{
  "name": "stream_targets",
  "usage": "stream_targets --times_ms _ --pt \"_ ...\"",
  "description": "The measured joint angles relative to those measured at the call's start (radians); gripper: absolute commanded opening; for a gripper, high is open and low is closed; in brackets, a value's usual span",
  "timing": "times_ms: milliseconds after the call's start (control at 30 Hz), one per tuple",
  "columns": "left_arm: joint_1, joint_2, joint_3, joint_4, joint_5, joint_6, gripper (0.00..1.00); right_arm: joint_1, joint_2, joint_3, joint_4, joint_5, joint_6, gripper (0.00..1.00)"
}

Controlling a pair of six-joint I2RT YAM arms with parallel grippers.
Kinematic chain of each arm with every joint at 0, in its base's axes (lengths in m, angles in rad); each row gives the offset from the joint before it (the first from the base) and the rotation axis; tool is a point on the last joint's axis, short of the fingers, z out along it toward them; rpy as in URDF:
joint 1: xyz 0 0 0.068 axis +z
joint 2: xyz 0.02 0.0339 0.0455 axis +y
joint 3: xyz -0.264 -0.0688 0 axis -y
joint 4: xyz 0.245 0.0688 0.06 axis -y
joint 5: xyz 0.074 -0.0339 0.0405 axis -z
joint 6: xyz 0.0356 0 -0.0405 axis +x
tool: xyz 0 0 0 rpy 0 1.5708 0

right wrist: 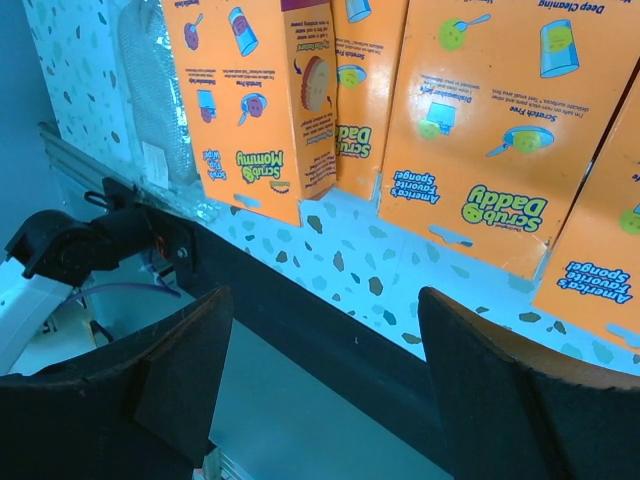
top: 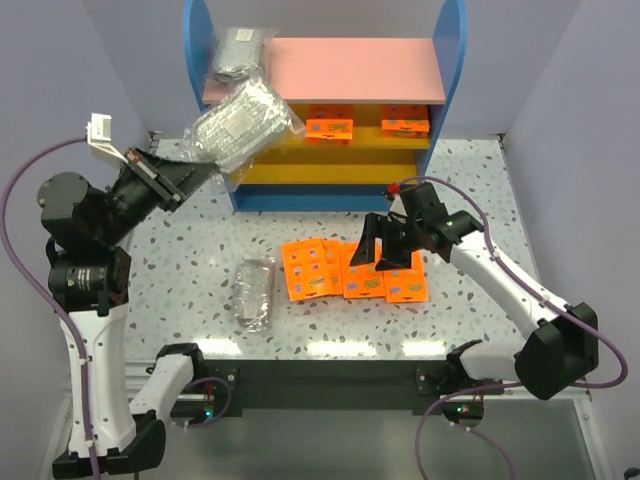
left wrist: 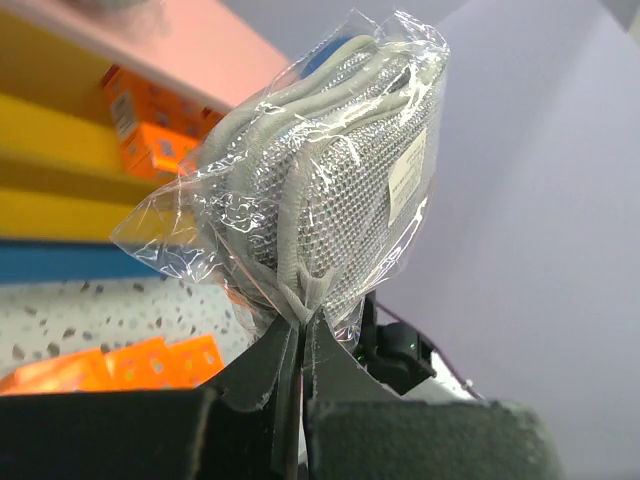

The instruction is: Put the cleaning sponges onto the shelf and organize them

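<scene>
Scrub-pad bag hangs pinched in the left pincer, at the shelf's left blue panel, where another bag crowds the pink top board. Right pincer hovers spread over four orange packets on the counter, third bag beside.

pale lilac walls enclose white speckled table on three sides

Setting: robot test bench, laboratory type. Speckled white table closed in on three sides by plain pale-violet walls. Two white-and-black arms, left arm and right arm, bolted to a black rail at the near edge. Purple cables loop loose around the arms. Small toy-coloured shelf stands against the back wall.
</scene>
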Motion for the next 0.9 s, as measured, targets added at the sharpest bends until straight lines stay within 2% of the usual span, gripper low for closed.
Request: stream_targets --times_ms 100,200,300,433,533,700,800,900 --pt "-0.001 0.050 0.070 0.127 0.006 -0.050 0.00 0.000 -0.005 0.000 0.007 0.000 0.002 0.78" --pt "-0.036 0.133 0.172 0.173 -0.026 -0.085 0.00 0.000 -0.005 0.000 0.016 0.000 0.008 0.78" --pt "-0.164 0.268 0.344 0.181 -0.134 -0.091 0.00 0.000 -0.005 0.000 0.025 0.000 0.013 0.78" --pt "-0.326 0.425 0.483 0.199 -0.262 -0.101 0.00 0.000 -0.005 0.003 0.038 0.000 0.021 0.78" --pt "-0.422 0.519 0.530 0.192 -0.406 -0.120 0.00 0.000 -0.005 0.012 0.048 0.000 0.027 0.78" --pt "-0.617 0.636 0.586 0.135 -0.748 -0.150 0.00 0.000 -0.013 0.014 0.066 0.001 0.034 0.78" --pt "-0.748 0.737 0.716 0.083 -0.954 -0.162 0.00 0.000 -0.013 0.014 0.071 0.002 0.036 0.78" --pt "-0.831 0.836 0.849 0.076 -1.105 -0.167 0.00 0.000 -0.014 0.014 0.074 0.004 0.038 0.78"
